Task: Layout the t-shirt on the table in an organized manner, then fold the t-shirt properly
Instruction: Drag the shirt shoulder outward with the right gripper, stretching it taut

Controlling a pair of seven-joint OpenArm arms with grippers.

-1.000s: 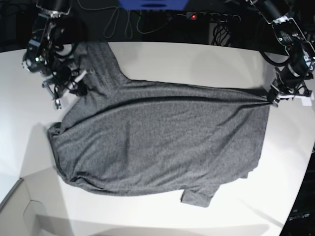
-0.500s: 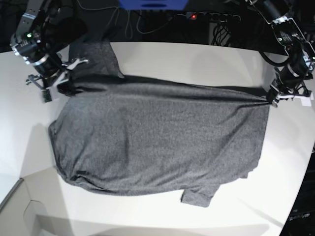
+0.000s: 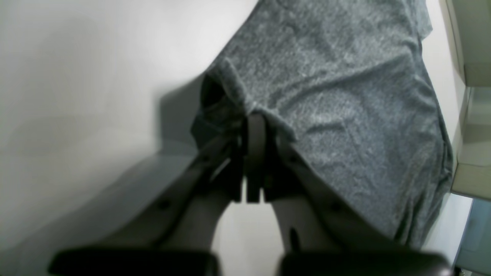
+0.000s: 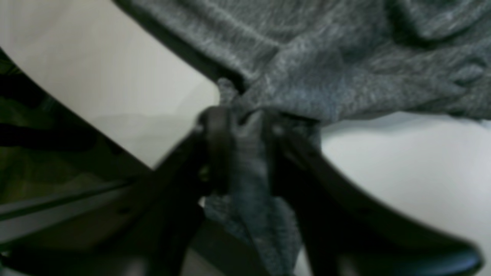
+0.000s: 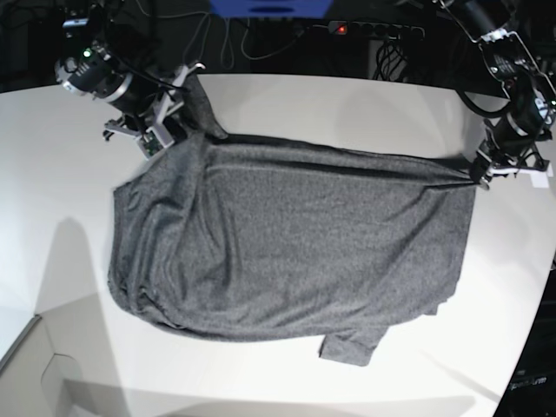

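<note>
The white counter [image 5: 347,104] was seen to carry the whole job, and almost all of its middle was covered by the dark heather-grey t-shirt [image 5: 295,252], which was spread wide but not yet squared: one far edge was drawn into a straight, taut line between the two arms, while the near side was left in slack folds, with a sleeve [image 5: 352,347] poking out at the near edge and the cloth bunched in soft ridges toward the near left of the base view. The step in hand was judged to be the laying-out, with no fold begun. The left gripper [image 5: 480,176] was seen clenched on a corner of the shirt low over the counter, a pinch of fabric [image 3: 245,111] being caught at the fingertips in its wrist view. The right gripper [image 5: 161,122] was raised at the far corner with a bundle of cloth [image 4: 249,153] lying between its fingers; whether that cloth was gripped or being let go could not be told, since the view was blurred. The next move was judged to call for the held edge to be lowered flat without slackening, and then for the bunched near side and sleeve to be smoothed outward before any folding.
</note>
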